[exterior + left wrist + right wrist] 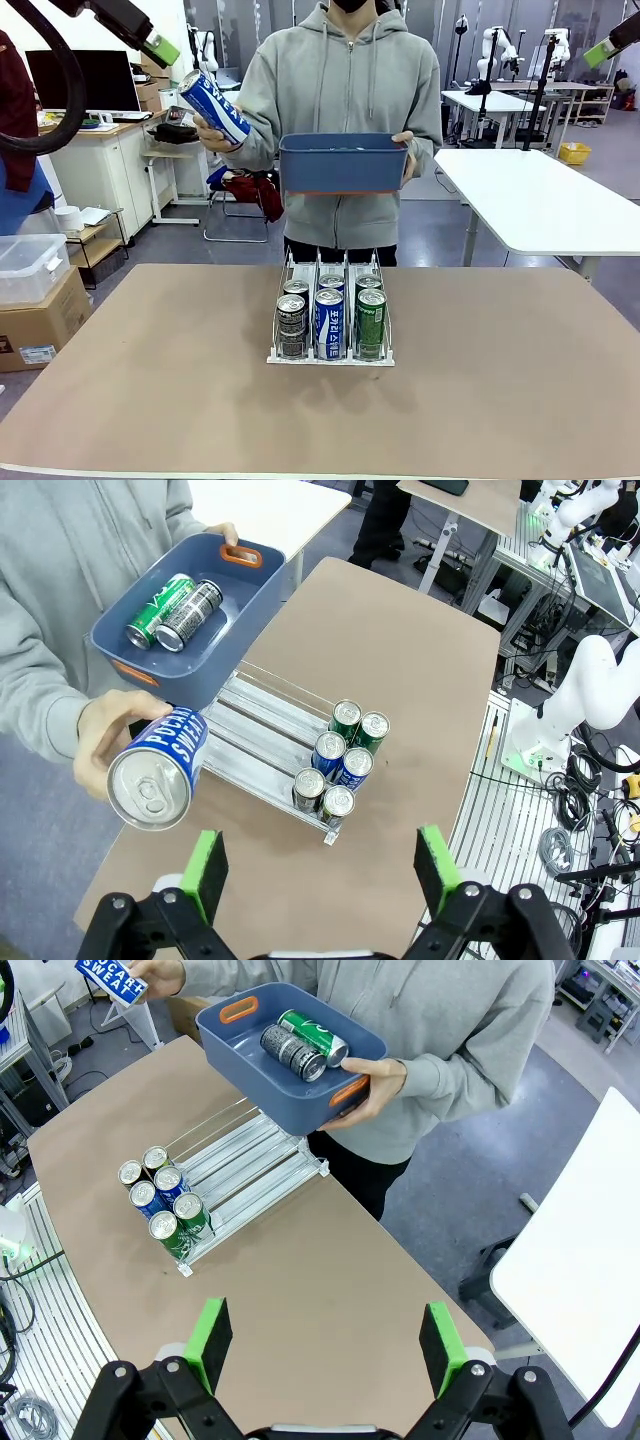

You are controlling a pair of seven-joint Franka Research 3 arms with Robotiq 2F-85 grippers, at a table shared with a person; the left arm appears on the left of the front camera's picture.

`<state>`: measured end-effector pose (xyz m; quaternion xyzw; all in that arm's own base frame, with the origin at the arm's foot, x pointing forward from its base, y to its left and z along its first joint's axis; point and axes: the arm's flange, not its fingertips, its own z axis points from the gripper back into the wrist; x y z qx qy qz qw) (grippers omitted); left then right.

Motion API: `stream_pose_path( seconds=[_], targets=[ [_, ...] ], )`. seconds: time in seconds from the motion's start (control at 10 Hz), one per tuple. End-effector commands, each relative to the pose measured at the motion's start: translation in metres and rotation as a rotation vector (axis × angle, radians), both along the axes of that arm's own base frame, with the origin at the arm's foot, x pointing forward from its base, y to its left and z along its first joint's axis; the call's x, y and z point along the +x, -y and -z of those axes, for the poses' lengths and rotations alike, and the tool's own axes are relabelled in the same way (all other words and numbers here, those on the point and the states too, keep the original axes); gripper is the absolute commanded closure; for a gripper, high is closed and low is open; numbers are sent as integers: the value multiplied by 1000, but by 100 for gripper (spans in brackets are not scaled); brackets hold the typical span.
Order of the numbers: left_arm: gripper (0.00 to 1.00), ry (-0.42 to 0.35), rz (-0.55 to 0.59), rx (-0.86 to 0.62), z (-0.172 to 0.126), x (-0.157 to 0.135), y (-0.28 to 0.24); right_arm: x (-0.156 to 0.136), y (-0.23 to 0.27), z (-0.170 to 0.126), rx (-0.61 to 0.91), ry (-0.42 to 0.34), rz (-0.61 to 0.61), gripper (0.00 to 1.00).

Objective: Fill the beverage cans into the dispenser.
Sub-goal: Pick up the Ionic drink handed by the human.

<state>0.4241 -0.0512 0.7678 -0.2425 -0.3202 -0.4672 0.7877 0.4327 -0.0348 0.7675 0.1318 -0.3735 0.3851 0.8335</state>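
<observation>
The dispenser stands mid-table with several beverage cans at its front end, two to a lane. A person at the far side holds up a blue-and-white can in one hand and a blue tub in the other. In the left wrist view the held can is near my open left gripper, to the left of the dispenser. The tub carries a green can and a dark can. My right gripper hangs open and empty high over the table, with the dispenser and tub below.
Both arms are raised, the left gripper at the top left and the right gripper at the top right. A white table stands behind on the right. Boxes sit off the left edge. Bare tabletop surrounds the dispenser.
</observation>
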Motion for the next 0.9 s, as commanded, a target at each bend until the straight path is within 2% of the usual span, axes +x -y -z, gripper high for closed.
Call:
stream_pose_path(
  seconds=[0.0, 0.2, 0.5, 0.8],
  targets=[
    [0, -8, 14, 32, -5, 6, -7, 0, 1, 0, 1, 0, 1, 0],
    [0, 54, -125, 42, 2, 21, -4, 0, 1, 0, 1, 0, 1, 0],
    [0, 153, -199, 72, 13, 35, -3, 0, 1, 0, 1, 0, 1, 0],
    [0, 186, -198, 117, 29, 42, 3, 0, 1, 0, 1, 0, 1, 0]
  ],
)
